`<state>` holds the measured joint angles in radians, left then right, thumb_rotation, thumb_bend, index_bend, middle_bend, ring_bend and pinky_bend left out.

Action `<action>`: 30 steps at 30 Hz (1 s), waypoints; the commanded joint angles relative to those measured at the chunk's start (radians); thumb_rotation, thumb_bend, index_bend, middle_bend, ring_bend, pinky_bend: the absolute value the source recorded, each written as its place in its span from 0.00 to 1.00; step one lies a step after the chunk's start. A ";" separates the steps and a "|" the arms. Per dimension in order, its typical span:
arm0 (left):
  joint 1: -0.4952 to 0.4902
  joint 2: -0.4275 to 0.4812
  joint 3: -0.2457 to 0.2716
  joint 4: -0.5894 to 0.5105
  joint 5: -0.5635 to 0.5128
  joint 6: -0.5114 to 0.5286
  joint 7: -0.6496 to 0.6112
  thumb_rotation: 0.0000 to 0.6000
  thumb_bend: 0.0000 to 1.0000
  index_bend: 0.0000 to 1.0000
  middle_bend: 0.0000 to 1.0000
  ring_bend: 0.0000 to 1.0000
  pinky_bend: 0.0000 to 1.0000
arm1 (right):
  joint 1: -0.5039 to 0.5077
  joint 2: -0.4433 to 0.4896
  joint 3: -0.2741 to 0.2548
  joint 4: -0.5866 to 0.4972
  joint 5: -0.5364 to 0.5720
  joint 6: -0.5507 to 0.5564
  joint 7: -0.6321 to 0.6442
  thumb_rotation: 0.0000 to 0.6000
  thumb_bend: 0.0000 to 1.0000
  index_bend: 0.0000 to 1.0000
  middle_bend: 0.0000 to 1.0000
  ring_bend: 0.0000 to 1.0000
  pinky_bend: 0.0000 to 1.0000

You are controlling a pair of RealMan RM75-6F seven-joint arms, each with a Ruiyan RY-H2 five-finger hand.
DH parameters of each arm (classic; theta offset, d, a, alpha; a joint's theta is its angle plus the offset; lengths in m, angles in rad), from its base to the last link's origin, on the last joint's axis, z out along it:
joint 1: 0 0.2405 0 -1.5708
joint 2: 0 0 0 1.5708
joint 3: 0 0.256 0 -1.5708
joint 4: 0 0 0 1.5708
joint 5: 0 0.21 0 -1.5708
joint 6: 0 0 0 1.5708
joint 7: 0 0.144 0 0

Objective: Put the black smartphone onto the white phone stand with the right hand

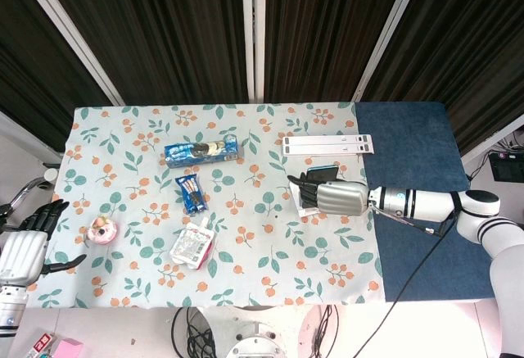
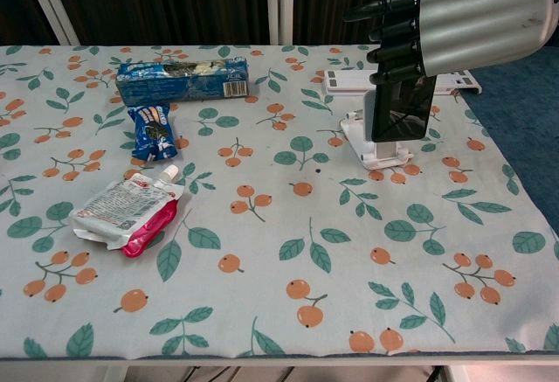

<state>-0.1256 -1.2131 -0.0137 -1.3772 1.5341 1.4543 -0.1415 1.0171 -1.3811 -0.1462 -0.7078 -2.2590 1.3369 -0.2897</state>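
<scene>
The right hand [image 2: 463, 19], upper right of the chest view, grips the black smartphone [image 2: 402, 107] upright against the white phone stand [image 2: 377, 148]; whether it is seated, I cannot tell. The left hand [image 1: 24, 251] hangs open, lower left.

Head view looks down from high — chest view low, near — both share the table [image 1: 147, 276].

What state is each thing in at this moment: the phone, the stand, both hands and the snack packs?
black smartphone: upright, held from above, right at the stand's front.
white phone stand: upright on the tablecloth, mostly hidden behind the phone.
right hand: grips the phone's top, fingers pointing left.
left hand: off the table's edge, holds nothing, fingers spread.
blue cookie box: lying flat.
blue snack packet: lying flat.
white pouch: lying flat, cap on.
</scene>
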 commanded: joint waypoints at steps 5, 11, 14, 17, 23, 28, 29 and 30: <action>-0.001 0.006 -0.003 -0.003 -0.003 -0.001 0.001 0.75 0.00 0.10 0.08 0.10 0.23 | 0.002 -0.030 -0.023 0.035 0.015 0.010 0.004 1.00 0.24 0.52 0.38 0.39 0.00; 0.001 0.011 -0.005 -0.008 -0.007 0.002 -0.002 0.75 0.00 0.10 0.08 0.10 0.23 | 0.002 -0.052 -0.034 0.050 0.036 0.017 0.006 1.00 0.24 0.52 0.38 0.38 0.00; 0.002 0.016 -0.006 -0.008 -0.010 0.002 -0.002 0.75 0.00 0.10 0.08 0.10 0.23 | 0.005 -0.060 -0.047 0.061 0.038 0.013 0.006 1.00 0.24 0.52 0.38 0.38 0.00; 0.003 0.020 -0.007 -0.009 -0.012 0.002 -0.004 0.75 0.00 0.10 0.08 0.10 0.23 | 0.003 -0.070 -0.052 0.070 0.049 0.016 0.009 1.00 0.24 0.52 0.38 0.38 0.00; 0.002 0.015 -0.005 -0.005 -0.013 -0.005 -0.004 0.75 0.00 0.10 0.08 0.10 0.23 | 0.007 -0.088 -0.067 0.082 0.055 0.020 0.007 1.00 0.24 0.52 0.38 0.37 0.00; 0.001 0.013 -0.004 0.000 -0.012 -0.007 -0.008 0.75 0.00 0.10 0.08 0.10 0.23 | 0.012 -0.094 -0.076 0.086 0.062 0.020 0.007 1.00 0.24 0.51 0.37 0.37 0.00; 0.001 0.013 -0.004 0.000 -0.012 -0.006 -0.009 0.75 0.00 0.10 0.08 0.10 0.23 | 0.013 -0.094 -0.079 0.086 0.064 0.019 0.007 1.00 0.24 0.51 0.37 0.36 0.00; 0.002 0.014 -0.004 0.000 -0.012 -0.006 -0.010 0.74 0.00 0.10 0.08 0.10 0.23 | 0.014 -0.094 -0.081 0.085 0.065 0.018 0.007 1.00 0.24 0.51 0.37 0.36 0.00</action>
<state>-0.1241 -1.1995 -0.0179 -1.3771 1.5220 1.4481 -0.1512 1.0305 -1.4752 -0.2259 -0.6222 -2.1947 1.3557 -0.2827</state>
